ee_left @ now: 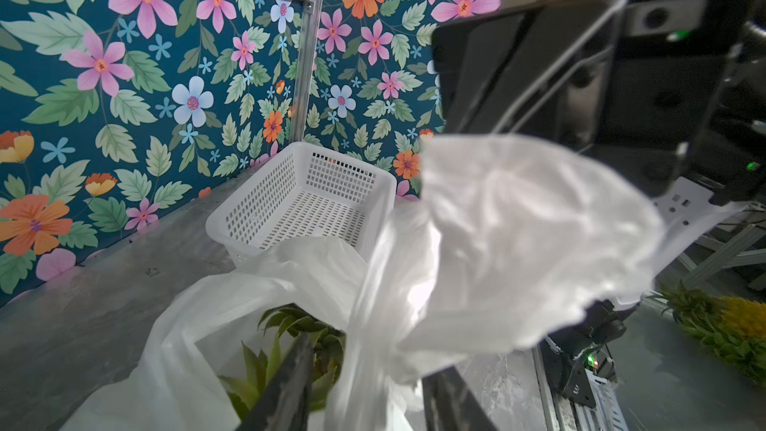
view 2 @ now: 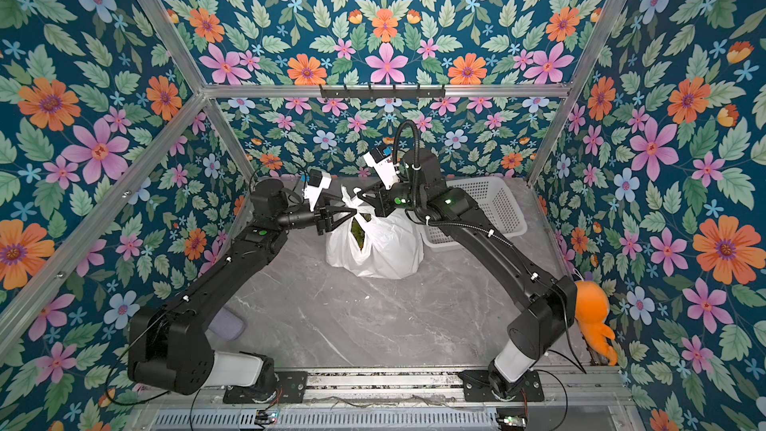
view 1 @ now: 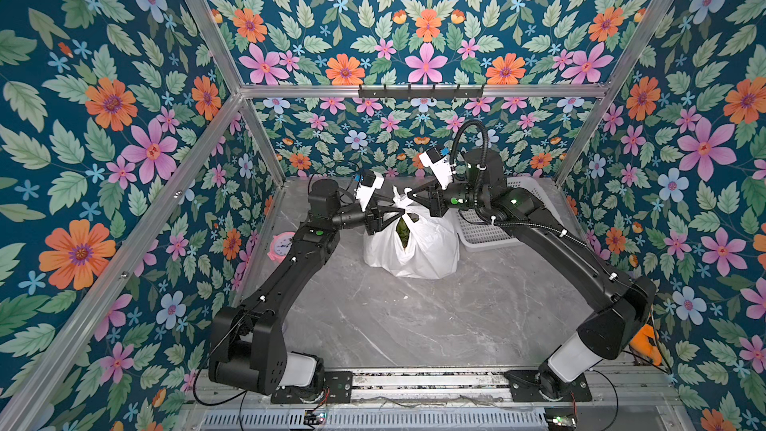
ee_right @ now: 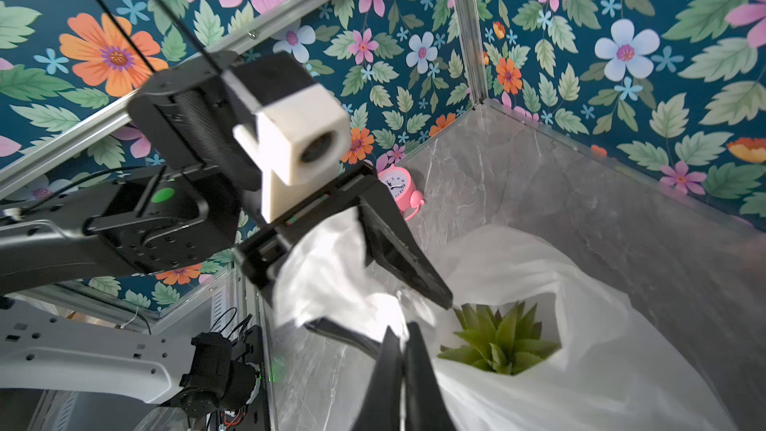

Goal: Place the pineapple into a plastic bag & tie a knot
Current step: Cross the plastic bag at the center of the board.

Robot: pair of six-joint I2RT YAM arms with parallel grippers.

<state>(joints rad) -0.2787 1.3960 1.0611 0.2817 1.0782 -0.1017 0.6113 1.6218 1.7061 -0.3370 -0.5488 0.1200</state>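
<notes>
Dealing with a bag point(view 1: 427, 246) standing mid-worktop point(view 1: 414, 325), pineapple point(view 1: 403, 232) already inside, green crown poking through the gaping mouth; judging the film thin, limp, slippery and easy to tear on those stiff leaves, with the fruit supplying the only weight and anchoring the base; taking hold best at the strap point(ee_left: 373, 292) ends, bunched, well above the leaves, never by the sagging wall; pulling gently, since a hard tug is likely tipping or dragging the whole load; seeing the right gripper point(view 1: 410, 193) pressed together, seemingly pinching a strap tip above the mouth; seeing the left gripper point(view 1: 398, 214) with fingers apart around a strap, not visibly squeezing it; not managing to tell whether a knot is forming there, too blurred; noting a basket point(ee_left: 248, 209) just beside the bag, perhaps touching, on the right arm's side; a pink clock point(view 1: 282, 245) well apart by the left wall; an orange toy point(view 2: 590, 304) by the right arm's elbow, clear of the bag; expecting crowding mostly from the two grippers themselves, nearly tip to tip over the mouth.
</notes>
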